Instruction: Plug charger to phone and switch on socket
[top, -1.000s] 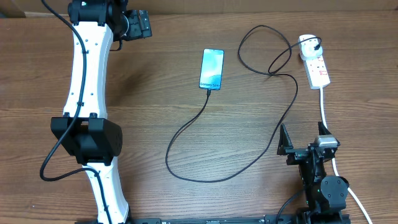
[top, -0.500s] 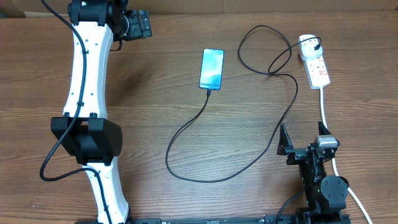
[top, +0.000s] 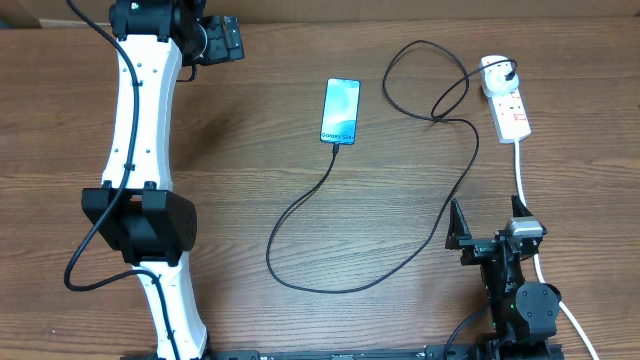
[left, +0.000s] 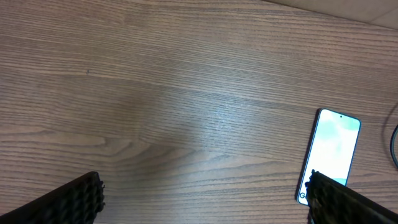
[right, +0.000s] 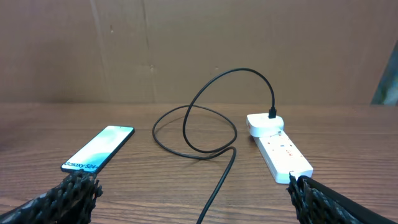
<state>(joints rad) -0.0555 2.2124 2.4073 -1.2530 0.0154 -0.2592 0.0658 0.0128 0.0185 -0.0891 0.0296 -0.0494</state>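
Pincers both gape empty, the left pincer (top: 236, 40) well apart from the phone (top: 340, 111) mid-table, the right pincer (top: 488, 225) short of the socket (top: 511, 110); reaching its switch could snag the looped charger (right: 239, 70) and jerk the seemingly seated tip from the phone.

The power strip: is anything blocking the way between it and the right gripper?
Nothing visible blocks it. Between the right gripper and the power strip lies bare table, with only the strip's own white cord lying flat there.
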